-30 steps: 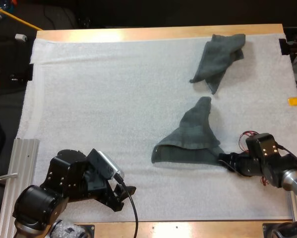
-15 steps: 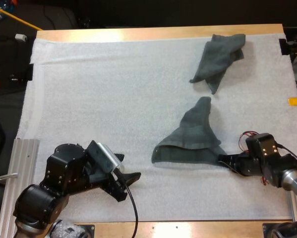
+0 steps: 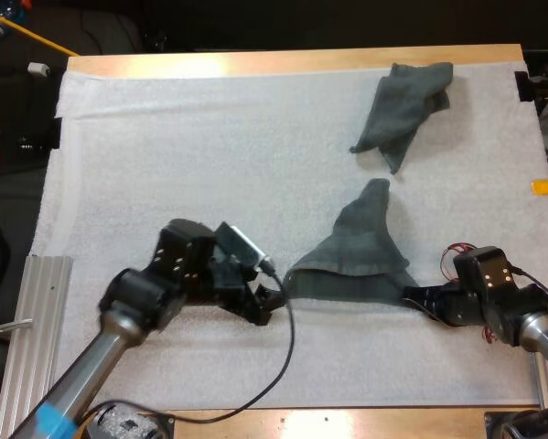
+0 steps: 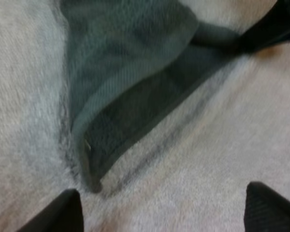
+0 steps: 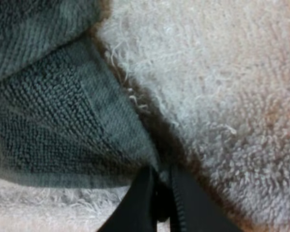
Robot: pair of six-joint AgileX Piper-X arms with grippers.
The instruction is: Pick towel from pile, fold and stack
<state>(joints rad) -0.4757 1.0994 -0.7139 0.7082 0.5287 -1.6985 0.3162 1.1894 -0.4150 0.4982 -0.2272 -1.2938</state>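
The right gripper [image 3: 417, 298] pinches the towel [image 3: 356, 265] by its corner, anchoring it. The left gripper [image 3: 269, 304], spread wide, faces the opposite corner just ahead, likely to grab it.

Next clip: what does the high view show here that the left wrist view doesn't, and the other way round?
The high view adds the crumpled towel at the far right of the white mat. The left wrist view adds that the left gripper is open, clear of cloth. Both share the near towel, the right gripper at its right corner, and the mat.
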